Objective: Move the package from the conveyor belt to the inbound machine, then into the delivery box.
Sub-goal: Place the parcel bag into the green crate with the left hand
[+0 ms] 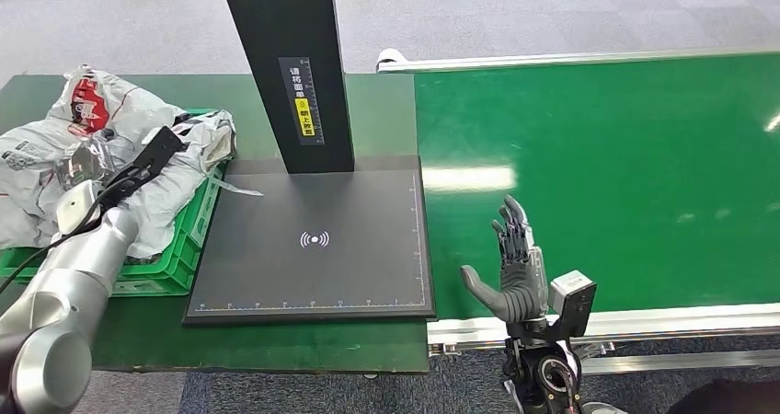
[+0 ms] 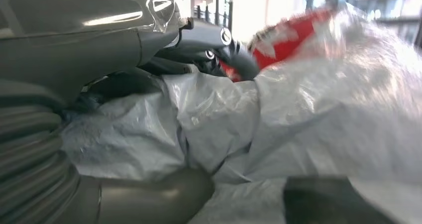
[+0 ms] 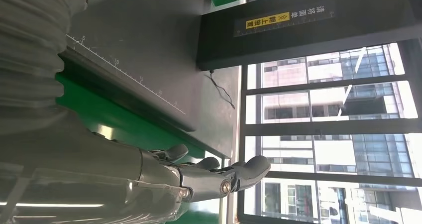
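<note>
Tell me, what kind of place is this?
Probably a parcel-sorting station, perhaps a demo one: a green conveyor belt, a black scanning platform with a post, and a green crate heaped with grey mail bags.

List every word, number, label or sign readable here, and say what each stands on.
Wireless-wave sign, no words: scan pad of the inbound machine.
Ruler numbers "5", "10", "15": pad's edge.
Black-and-yellow label: on the machine's column, Chinese characters, too small to read.
Red print: on a package in the green delivery box, not legible.
</note>
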`<action>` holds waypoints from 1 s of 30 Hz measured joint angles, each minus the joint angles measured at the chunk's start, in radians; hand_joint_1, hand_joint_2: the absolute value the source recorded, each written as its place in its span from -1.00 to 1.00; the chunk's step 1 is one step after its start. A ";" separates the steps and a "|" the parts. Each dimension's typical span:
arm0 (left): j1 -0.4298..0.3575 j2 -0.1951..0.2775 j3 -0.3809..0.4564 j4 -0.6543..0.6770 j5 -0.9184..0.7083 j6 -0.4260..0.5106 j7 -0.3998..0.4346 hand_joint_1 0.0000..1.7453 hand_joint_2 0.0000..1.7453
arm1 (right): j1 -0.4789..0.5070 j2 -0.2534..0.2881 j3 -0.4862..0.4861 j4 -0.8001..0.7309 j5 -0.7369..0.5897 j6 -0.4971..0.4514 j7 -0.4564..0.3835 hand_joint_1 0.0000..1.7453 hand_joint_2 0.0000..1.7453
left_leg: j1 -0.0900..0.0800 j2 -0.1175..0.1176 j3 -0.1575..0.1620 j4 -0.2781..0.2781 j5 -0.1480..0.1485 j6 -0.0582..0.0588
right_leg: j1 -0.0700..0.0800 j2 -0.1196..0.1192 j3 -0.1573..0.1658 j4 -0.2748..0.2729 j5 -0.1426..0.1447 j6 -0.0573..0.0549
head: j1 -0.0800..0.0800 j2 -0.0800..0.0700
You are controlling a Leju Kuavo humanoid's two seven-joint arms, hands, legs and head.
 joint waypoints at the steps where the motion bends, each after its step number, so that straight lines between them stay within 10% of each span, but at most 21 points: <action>1: -0.001 -0.001 -0.001 0.002 0.000 -0.012 0.000 -1.00 1.00 | 0.001 0.002 -0.004 0.000 0.002 0.003 0.000 -1.00 1.00 | 0.000 0.000 0.000 0.000 0.000 0.000 | 0.000 0.000 0.000 0.000 0.000 0.000 | 0.000 0.000; 12: 0.012 -0.021 0.018 0.012 0.066 0.167 -0.079 -1.00 1.00 | 0.004 0.009 -0.026 0.000 0.008 0.015 0.008 -1.00 1.00 | 0.000 0.000 0.000 0.000 0.000 0.000 | 0.000 0.000 0.000 0.000 0.000 0.000 | 0.000 0.000; 16: 0.058 -0.049 0.083 -0.072 0.132 0.378 -0.357 -1.00 1.00 | 0.007 0.010 -0.027 -0.001 -0.001 0.015 0.012 -1.00 1.00 | 0.000 0.000 0.000 0.000 0.000 0.000 | 0.000 0.000 -0.001 0.000 0.000 0.000 | 0.000 0.000; 21: 0.142 -0.176 0.373 -0.404 0.165 0.399 -0.831 -1.00 1.00 | 0.008 0.010 -0.021 0.003 -0.026 0.002 0.008 -1.00 1.00 | 0.000 0.005 -0.002 0.000 -0.001 -0.001 | 0.000 0.005 -0.002 0.000 0.000 0.000 | 0.000 0.000; 30: 0.263 -0.276 0.499 -0.807 0.322 0.398 -0.862 -1.00 1.00 | -0.006 0.005 0.004 0.043 -0.037 -0.006 -0.013 -1.00 1.00 | 0.001 0.004 -0.002 0.000 -0.001 -0.001 | 0.001 0.005 -0.003 0.000 0.000 0.000 | 0.000 0.000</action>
